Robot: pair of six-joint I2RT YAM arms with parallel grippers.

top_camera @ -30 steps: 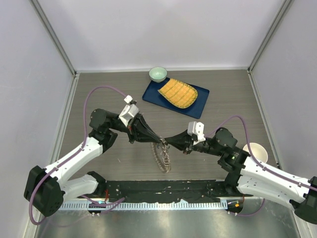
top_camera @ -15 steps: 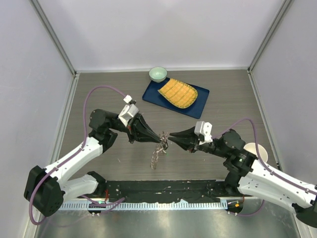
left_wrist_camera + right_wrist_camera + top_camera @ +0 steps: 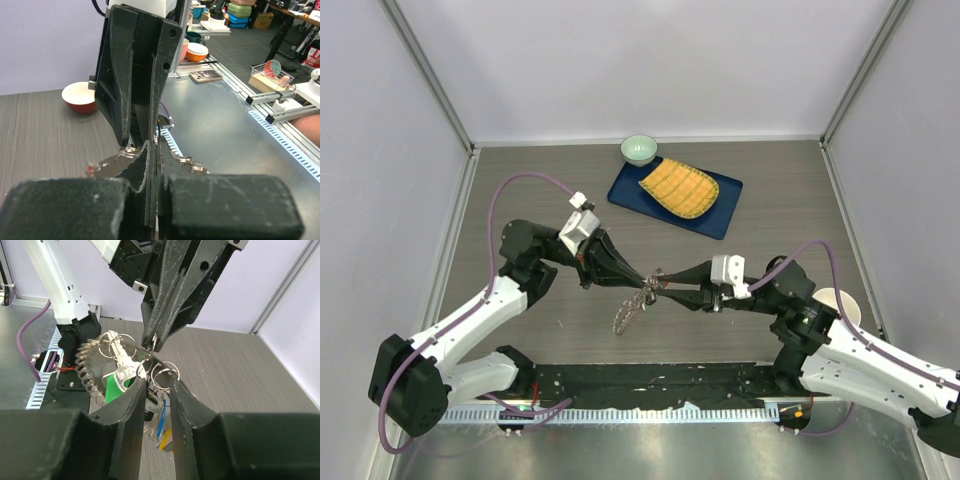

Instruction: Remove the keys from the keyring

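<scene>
While the grey worktop (image 3: 520, 180) carries a blue tray (image 3: 728, 212) and a small green bowl (image 3: 639, 149) well behind, the keyring (image 3: 640, 298) hangs in mid-air at its middle. The left end effector (image 3: 647, 279) pinches it, the right end effector (image 3: 665, 287) tip to tip with it but still partly open. Silvery keys (image 3: 623, 320) dangle below, among them a green-headed key (image 3: 114, 385).

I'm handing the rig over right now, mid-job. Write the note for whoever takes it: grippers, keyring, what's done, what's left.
Left gripper: shut on the keyring, holding it up off the table.
Right gripper: tip to tip with the left, not yet closed on the keys at the ring.
Done: no freed key in view; the bunch hangs below both grippers.
Left: work every key off the ring.
</scene>
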